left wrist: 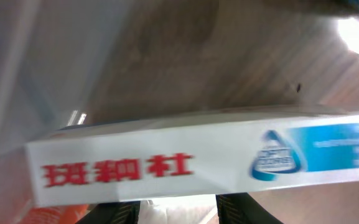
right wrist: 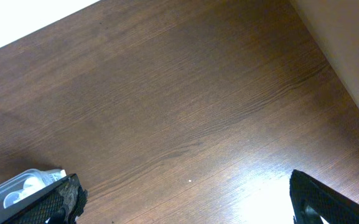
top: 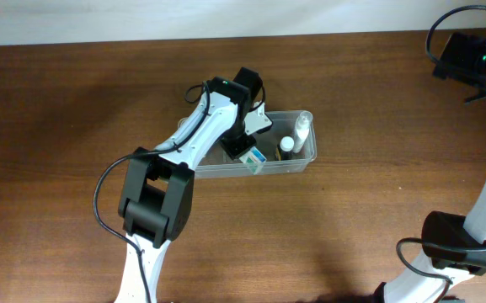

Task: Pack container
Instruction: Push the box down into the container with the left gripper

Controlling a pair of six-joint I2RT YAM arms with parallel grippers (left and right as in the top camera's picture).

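The clear container point(top: 298, 162) lies mid-table, and one corner of it point(right wrist: 18, 185) shows in the right wrist view. My left gripper point(top: 244, 148) reaches down into its left half, partly open at a white toothpaste box point(top: 253, 160). In the left wrist view this box point(left wrist: 185, 165), with red characters and a blue logo, spans the frame across my dark fingers point(left wrist: 120, 213). A white bottle point(top: 302, 129) and a smaller capped one point(top: 286, 145) sit in the container's right end. My right gripper point(right wrist: 188, 202) hangs open over bare wood, far from the container.
The right arm's wrist point(top: 466, 55) sits at the far right back corner, its base point(top: 453, 242) at the front right. An orange patch point(left wrist: 48, 214) shows under the box at lower left. The brown wooden table point(top: 74, 101) surrounds the container.
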